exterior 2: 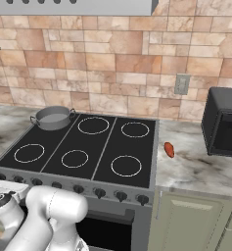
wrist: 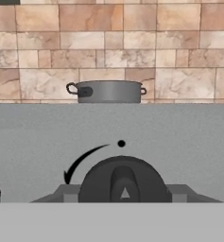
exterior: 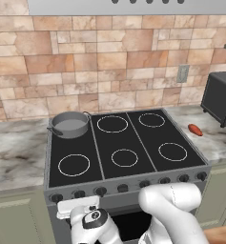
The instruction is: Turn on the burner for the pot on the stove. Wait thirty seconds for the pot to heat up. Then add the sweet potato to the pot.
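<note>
- Gripper (wrist: 123, 196) pinches a black knob (wrist: 124, 182) on the stove (exterior: 133, 183) front.
- Pot (exterior: 70, 124) sits on the rear-left burner.
- Sweet potato (exterior: 195, 129) lies on the bench (exterior: 219, 143), right of the stove.

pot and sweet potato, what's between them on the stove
In the left base view, only bare black cooktop with white burner rings and a strip of marble counter separate the pot from the sweet potato.

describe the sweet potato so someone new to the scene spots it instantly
Start at the stove with its black glass cooktop, then look to the marble counter on its right. The sweet potato lies there alone near the cooktop's edge: a small orange-red oval, the only brightly coloured thing on that counter.
</note>
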You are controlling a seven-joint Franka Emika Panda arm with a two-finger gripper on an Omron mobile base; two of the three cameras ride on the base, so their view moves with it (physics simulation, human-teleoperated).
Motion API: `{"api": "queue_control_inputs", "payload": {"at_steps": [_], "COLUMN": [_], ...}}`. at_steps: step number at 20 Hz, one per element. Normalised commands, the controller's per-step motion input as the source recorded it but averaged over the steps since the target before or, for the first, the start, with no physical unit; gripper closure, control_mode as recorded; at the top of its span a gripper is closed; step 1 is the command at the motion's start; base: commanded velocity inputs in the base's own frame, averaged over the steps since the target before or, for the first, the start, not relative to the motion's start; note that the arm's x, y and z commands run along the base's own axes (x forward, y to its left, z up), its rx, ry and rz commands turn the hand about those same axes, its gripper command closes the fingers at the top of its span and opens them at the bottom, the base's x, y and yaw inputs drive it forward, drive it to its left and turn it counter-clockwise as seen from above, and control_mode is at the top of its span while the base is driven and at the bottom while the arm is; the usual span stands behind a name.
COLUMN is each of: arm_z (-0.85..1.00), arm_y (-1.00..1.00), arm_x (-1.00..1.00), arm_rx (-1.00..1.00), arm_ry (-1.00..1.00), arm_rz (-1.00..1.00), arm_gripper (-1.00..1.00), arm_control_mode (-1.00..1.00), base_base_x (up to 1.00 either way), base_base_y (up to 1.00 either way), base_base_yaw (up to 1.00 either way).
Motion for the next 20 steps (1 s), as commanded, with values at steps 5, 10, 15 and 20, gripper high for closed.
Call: {"api": "queue_control_inputs", "payload": {"at_steps": [5,10,15,20], "arm_z": [-0.19,-0.32,-0.42,-0.45], "arm_y": [0.03,0.02,0.00,0.00], "arm_x": [0.00,0.00,0.00,-0.03], "arm_rx": [-0.13,-0.17,-0.18,-0.20], "arm_ry": [0.16,0.24,0.24,0.04], "arm_rz": [0.13,0.18,0.20,0.22], "arm_gripper": [1.00,1.00,1.00,1.00], "arm_control_mode": [-1.00,-1.00,-1.00,-1.00], "base_base_x": [0.00,0.00,0.00,0.00], "base_base_y": [0.00,0.00,0.00,0.00], "base_base_yaw": [0.00,0.00,0.00,0.00]}}
